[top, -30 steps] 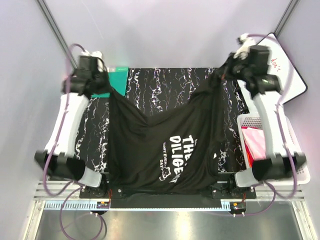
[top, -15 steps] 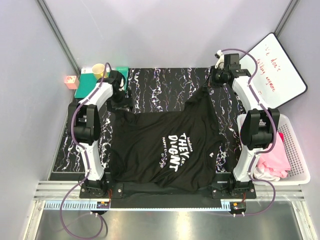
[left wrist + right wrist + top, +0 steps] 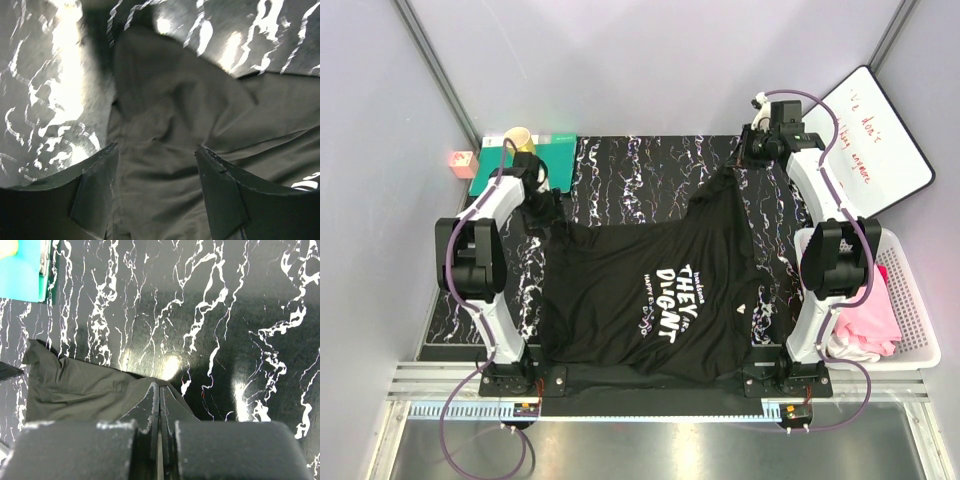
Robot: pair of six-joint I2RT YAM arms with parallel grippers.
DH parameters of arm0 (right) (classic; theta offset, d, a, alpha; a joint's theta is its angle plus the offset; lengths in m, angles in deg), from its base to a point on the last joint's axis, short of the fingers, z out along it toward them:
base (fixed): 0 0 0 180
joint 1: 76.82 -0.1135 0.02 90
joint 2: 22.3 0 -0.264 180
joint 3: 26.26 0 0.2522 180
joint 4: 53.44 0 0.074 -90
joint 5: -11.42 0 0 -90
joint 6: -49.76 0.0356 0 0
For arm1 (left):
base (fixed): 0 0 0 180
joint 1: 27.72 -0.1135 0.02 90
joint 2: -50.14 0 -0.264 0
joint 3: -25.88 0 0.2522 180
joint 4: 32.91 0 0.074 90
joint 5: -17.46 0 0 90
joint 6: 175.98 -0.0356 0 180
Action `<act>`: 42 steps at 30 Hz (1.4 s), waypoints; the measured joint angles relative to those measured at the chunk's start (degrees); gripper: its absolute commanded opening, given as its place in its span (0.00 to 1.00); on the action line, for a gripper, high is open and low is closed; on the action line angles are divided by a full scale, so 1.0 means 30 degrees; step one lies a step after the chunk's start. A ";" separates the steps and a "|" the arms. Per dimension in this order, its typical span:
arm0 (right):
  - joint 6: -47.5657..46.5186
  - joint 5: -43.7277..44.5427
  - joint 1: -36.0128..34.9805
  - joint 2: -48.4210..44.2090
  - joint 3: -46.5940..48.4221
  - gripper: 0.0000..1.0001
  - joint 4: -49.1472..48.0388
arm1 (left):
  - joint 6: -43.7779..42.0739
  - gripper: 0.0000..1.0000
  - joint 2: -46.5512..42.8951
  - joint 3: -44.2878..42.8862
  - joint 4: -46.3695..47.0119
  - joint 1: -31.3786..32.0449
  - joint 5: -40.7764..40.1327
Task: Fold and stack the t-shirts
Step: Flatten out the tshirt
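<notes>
The large black t-shirt (image 3: 650, 290) with slanted white lettering lies mostly spread on the marbled table. Its far right corner is drawn up to my right gripper (image 3: 734, 172). In the right wrist view that gripper (image 3: 159, 388) is shut, with black cloth (image 3: 75, 385) bunched round its tips. My left gripper (image 3: 542, 205) hovers over the shirt's far left corner. Seen from the left wrist, it (image 3: 156, 147) is open, and the rumpled cloth (image 3: 165, 115) lies loose beneath it. A pink t-shirt (image 3: 868, 318) and a white one (image 3: 850, 350) sit in the basket at the right.
A white basket (image 3: 912, 300) stands off the table's right edge. A whiteboard (image 3: 872, 140) leans at the far right. At the far left are a teal mat (image 3: 558, 155), a yellow cup (image 3: 518, 140) and a small pink block (image 3: 463, 162).
Both arms came down from holding the shirt up. The left gripper opened and let go of the left corner, which now lies on the table. The right gripper stays shut.
</notes>
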 measured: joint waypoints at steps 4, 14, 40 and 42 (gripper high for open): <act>-0.0022 0.0000 0.0000 0.0000 0.0007 0.00 0.0641 | -0.0015 0.49 -0.0838 0.1137 0.0058 -0.0503 0.0299; -0.0073 -0.0131 0.0000 0.1450 0.2011 0.00 0.2142 | -0.0138 0.46 -0.1377 0.2331 0.0051 -0.1268 0.0874; 0.0073 -0.0146 0.0000 0.2754 0.4575 0.00 0.3206 | -0.0801 0.50 0.1362 0.0007 -0.0918 -0.1829 0.0860; 0.0087 -0.0146 0.0000 0.2754 0.4583 0.00 0.3220 | -0.0823 0.16 0.1217 -0.0590 -0.1042 -0.1851 0.0794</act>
